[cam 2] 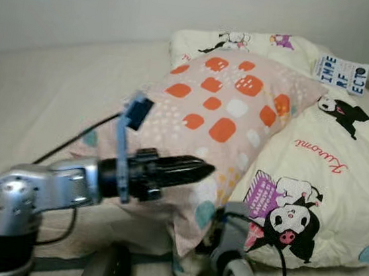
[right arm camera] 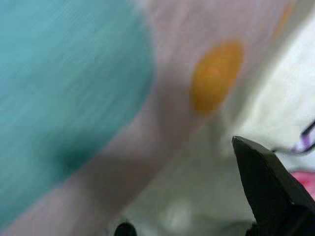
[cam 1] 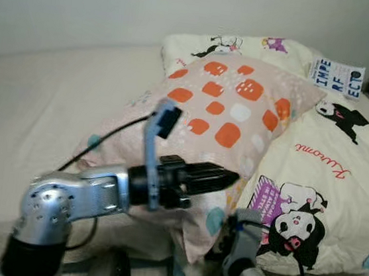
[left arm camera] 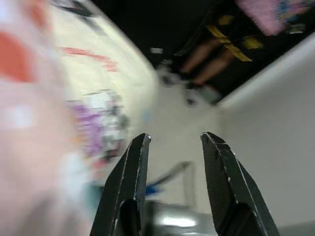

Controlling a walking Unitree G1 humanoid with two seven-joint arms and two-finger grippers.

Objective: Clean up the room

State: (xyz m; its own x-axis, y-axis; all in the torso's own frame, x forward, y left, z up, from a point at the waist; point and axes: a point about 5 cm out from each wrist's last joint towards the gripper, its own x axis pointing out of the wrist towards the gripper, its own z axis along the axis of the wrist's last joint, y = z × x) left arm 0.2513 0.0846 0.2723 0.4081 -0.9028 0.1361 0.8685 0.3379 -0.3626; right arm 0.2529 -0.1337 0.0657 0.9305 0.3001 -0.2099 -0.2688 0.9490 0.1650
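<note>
Left gripper (cam 1: 230, 178) parted, beside pink pillow (cam 1: 231, 110) edge.

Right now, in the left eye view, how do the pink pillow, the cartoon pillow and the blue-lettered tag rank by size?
1. Cartoon pillow and pink pillow: too similar to rank, and they overlap.
2. Tag: smallest by far.

Two pillows on a bed

A pink fabric pillow with orange squares (cam 1: 221, 109) lies tilted, overlapping a cream cartoon-print pillow (cam 1: 330, 174) on the beige bedsheet (cam 1: 35, 101).
</note>
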